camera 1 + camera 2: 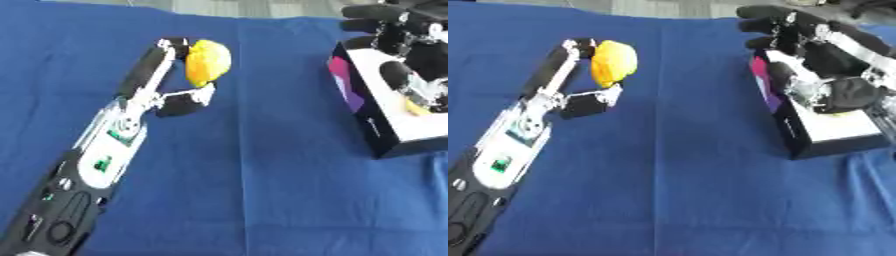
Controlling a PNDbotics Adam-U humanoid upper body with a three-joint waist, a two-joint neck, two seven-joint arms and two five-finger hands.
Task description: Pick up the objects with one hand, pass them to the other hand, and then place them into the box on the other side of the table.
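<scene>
The left hand [175, 75] pinches a yellow object [207, 62] between fingers and thumb, held over the blue tablecloth [262, 190] on the robot's left side. The right hand [815, 50] hangs over the box [833, 131] at the right, fingers relaxed and holding nothing; something small and yellow already lies inside. The handover looks next. To do it well, bring both hands toward the middle, present the object's free side, and release only once the right hand has closed around it.
</scene>
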